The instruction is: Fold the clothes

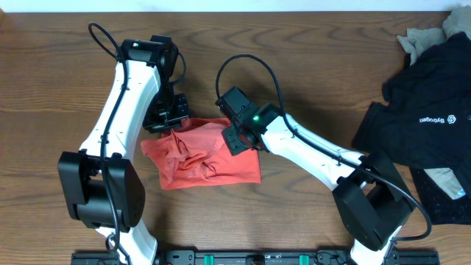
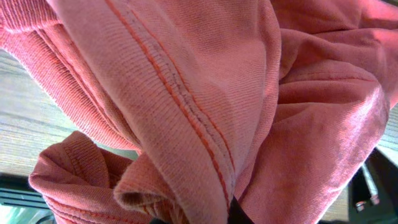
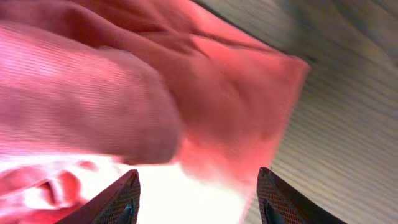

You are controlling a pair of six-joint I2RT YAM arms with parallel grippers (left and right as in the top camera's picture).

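The coral-red T-shirt (image 1: 210,158) lies bunched and partly folded on the wooden table (image 1: 66,81), between the two arms. My left gripper (image 1: 168,118) sits at the shirt's upper left corner, shut on a fold of it. In the left wrist view the ribbed red cloth (image 2: 205,81) with its stitched hem fills the picture and hides the jaws. My right gripper (image 1: 237,136) hovers over the shirt's upper right edge. Its fingers (image 3: 121,199) stand apart, open, with red cloth (image 3: 205,93) below and in front of them, none pinched.
A black tee with a small white logo (image 1: 419,110) lies heaped at the right edge of the table. Beige pieces show behind it (image 1: 427,37) and under it (image 1: 449,180). A dark rail (image 1: 243,258) runs along the front edge.
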